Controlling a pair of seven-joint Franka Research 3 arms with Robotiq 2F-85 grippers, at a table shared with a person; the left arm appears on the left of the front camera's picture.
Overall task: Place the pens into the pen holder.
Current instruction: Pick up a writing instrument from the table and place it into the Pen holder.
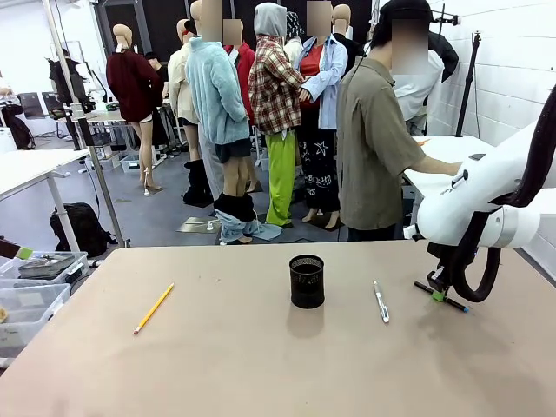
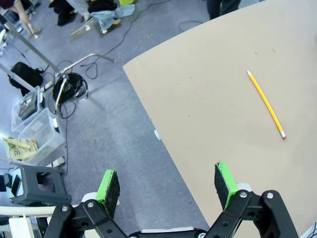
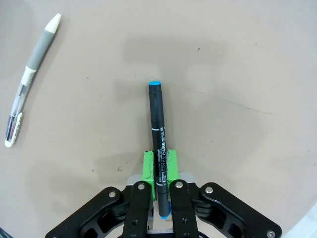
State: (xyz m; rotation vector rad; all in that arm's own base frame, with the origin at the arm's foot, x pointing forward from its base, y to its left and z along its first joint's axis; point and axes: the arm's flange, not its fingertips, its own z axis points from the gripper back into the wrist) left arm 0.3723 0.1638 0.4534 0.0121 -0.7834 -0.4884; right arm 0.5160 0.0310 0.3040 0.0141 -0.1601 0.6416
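Item in hand: black pen with a blue tip point(image 3: 156, 114), clamped between the green pads of the right hand point(image 3: 159, 166). We note it lies across the fingers, blue end pointing away from the wrist, gripped near its middle. It sits at or just above the bench point(image 1: 261, 373) on the right side; we cannot tell whether it touches. Destination: pen holder point(image 1: 307, 281), black mesh cup, upright near the middle of the bench, well apart from the held pen. We cannot see whether anything is inside it. Between the two lies the silver-white pen point(image 1: 380, 301), flat on the bench. Farther off, on the left side, lies a yellow pencil point(image 1: 154, 307), also flat. The left hand point(image 2: 166, 186) has its pads wide apart and holds nothing, poised above the bench's left edge with the pencil ahead of it. Handling note, as we judge it: we raise the pen clear of the silver-white pen. We turn the wrist so the free blue end points down and centre it over the holder's mouth. We let go only once that end is below the rim, since the free length could catch the mesh and tip the light cup.
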